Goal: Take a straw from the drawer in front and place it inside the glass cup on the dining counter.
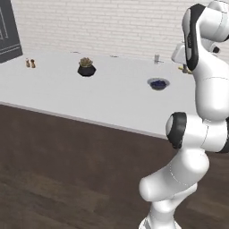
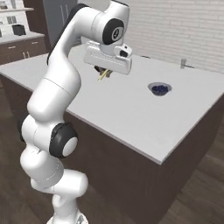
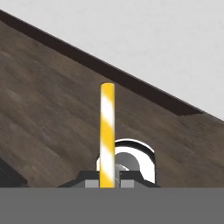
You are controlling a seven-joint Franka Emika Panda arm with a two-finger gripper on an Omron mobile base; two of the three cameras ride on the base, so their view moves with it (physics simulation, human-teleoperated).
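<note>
My gripper point(image 2: 103, 72) is shut on the straw point(image 2: 102, 76), held above the floor just short of the dining counter point(image 2: 127, 111). In the hand view the yellow-and-white striped straw point(image 3: 107, 131) stands straight up from between the fingertips of the gripper point(image 3: 107, 183). The glass cup point(image 2: 183, 63) stands far back on the white top, well beyond the gripper. From the left base view the glass cup point(image 1: 156, 58) sits just left of my upper arm, on the dining counter point(image 1: 89, 100). The drawer is out of view.
A grey bowl of blue things point(image 2: 159, 89) point(image 1: 158, 83) lies between the gripper and the cup. A dark pot with a plant point(image 1: 86, 67) and two small shakers point(image 1: 30, 63) stand further left. Wooden floor surrounds the island.
</note>
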